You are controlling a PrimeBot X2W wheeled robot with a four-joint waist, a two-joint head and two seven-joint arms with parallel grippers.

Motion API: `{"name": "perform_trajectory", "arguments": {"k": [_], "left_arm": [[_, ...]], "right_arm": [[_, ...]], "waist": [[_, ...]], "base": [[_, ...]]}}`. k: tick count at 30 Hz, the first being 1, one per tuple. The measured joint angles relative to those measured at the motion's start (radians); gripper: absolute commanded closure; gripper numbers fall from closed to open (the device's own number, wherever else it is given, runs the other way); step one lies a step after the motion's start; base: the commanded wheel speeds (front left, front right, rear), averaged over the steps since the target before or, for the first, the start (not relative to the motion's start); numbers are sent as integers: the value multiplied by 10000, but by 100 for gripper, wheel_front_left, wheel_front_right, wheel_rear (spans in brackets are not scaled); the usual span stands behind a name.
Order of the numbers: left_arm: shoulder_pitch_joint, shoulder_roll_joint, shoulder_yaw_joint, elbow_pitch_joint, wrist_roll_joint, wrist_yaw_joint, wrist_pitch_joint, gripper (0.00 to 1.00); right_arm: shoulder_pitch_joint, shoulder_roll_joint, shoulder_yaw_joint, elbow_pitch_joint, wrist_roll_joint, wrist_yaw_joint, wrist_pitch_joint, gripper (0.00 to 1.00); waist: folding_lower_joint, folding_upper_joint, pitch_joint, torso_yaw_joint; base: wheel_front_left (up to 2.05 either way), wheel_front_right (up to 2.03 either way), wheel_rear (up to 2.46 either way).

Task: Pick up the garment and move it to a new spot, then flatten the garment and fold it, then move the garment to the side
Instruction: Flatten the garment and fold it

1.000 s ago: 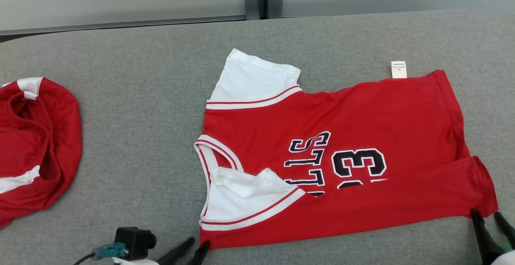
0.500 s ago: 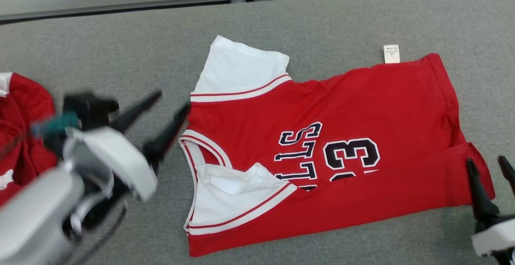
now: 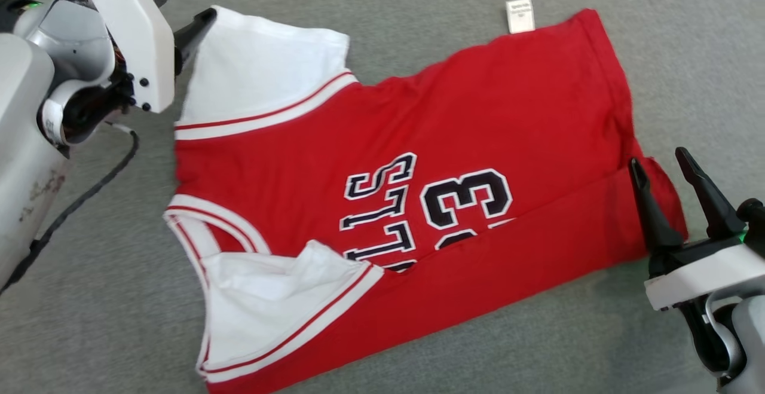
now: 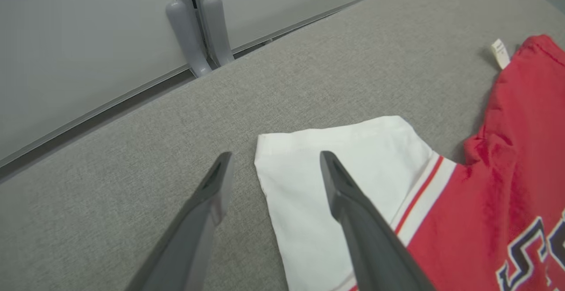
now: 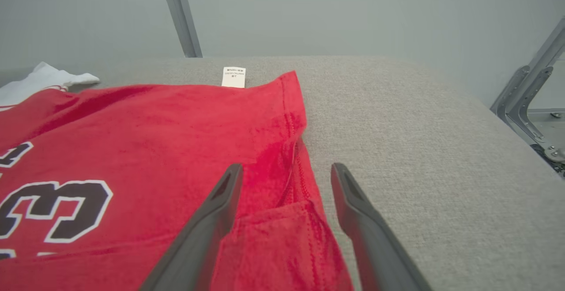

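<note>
1. Grey cloth-covered table (image 3: 107, 274): under everything, reaching to every edge of the head view.
2. Red garment (image 3: 478, 113), a jersey with dark, white-edged letters and numerals: spread on the middle of the table, neck toward the robot's left, hem toward its right. Near long edge folded up over the front, covering the lower part of the lettering.
3. Left gripper (image 4: 276, 156): jaws wide apart, holding nothing. Poised at the outer corner of the far sleeve, one finger over bare table, the other over the white cloth. Cannot tell whether either tip touches.
4. Right gripper (image 5: 287, 167): jaws likewise wide apart and empty. Poised at the hem corner where the folded strip ends, one finger over red cloth, the other over the table just beside the hem.
5. Far sleeve (image 3: 263, 65): white with a red stripe along its seam, laid out flat on the table.
6. Near sleeve (image 3: 269, 304): same white and red trim, rumpled, partly lying over the neckline.
7. Two grey posts (image 4: 198, 26): upright, side by side beyond the table's far edge in the left wrist view.
8. Small white label (image 3: 520, 15): flat on the table, sticking out from the garment's far edge near the hem.
</note>
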Motion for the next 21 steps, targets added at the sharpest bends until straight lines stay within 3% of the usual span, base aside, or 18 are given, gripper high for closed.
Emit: {"name": "perform_trajectory", "arguments": {"k": [9,20,21], "left_arm": [[-574,-115,-339,1824,211,-263,397,0],[-1143,-12,-627,2911,560,-424,495,1],[-1173,-48,-652,2957,523,-426,569,26]], "right_arm": [[-296,209,360,625,221,0,-435,0],[-609,215,606,1007,261,0,-663,0],[-616,199,614,1030,251,0,-673,0]], "waist": [[0,0,611,-1060],[0,0,885,-1375],[0,0,891,-1363]], "base": [[0,0,0],[0,0,0],[0,0,0]]}}
